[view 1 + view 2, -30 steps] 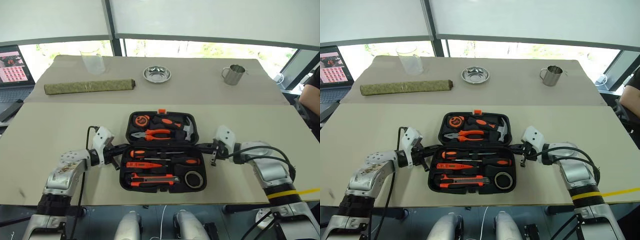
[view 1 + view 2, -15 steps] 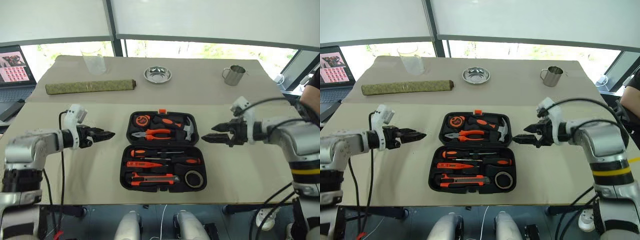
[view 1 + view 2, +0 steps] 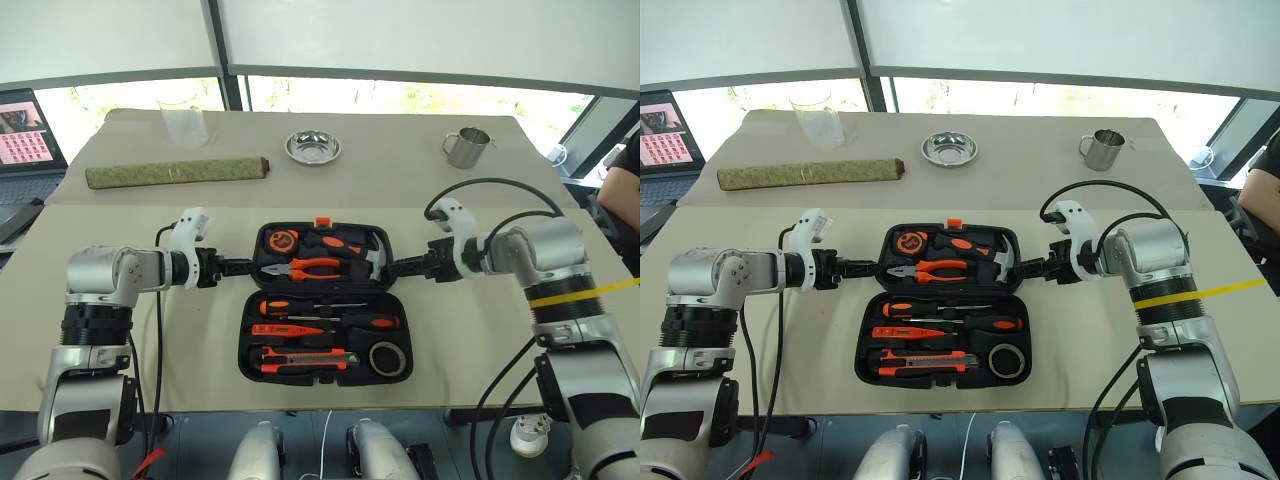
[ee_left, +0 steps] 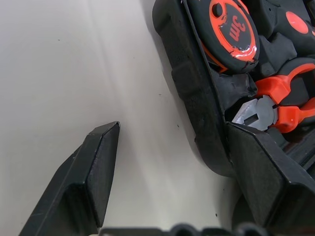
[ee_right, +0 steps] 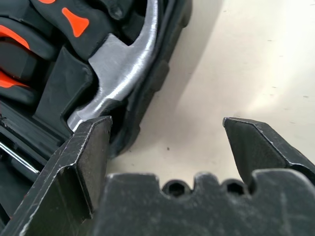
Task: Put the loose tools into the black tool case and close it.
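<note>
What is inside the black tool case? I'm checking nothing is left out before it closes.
The black tool case holds tape measure, pliers, hammer, screwdrivers, tester pen, utility knife, tape roll. Anything beneath them is hidden.

Bare table [image 3: 130, 350] flanking open tool case [image 3: 322, 300] — mat [image 3: 178, 172], cup [image 3: 467, 148] far behind

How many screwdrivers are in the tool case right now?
2, both in the near half of the black tool case: one screwdriver at its far edge, the other screwdriver just below it. None looks hidden.
</note>
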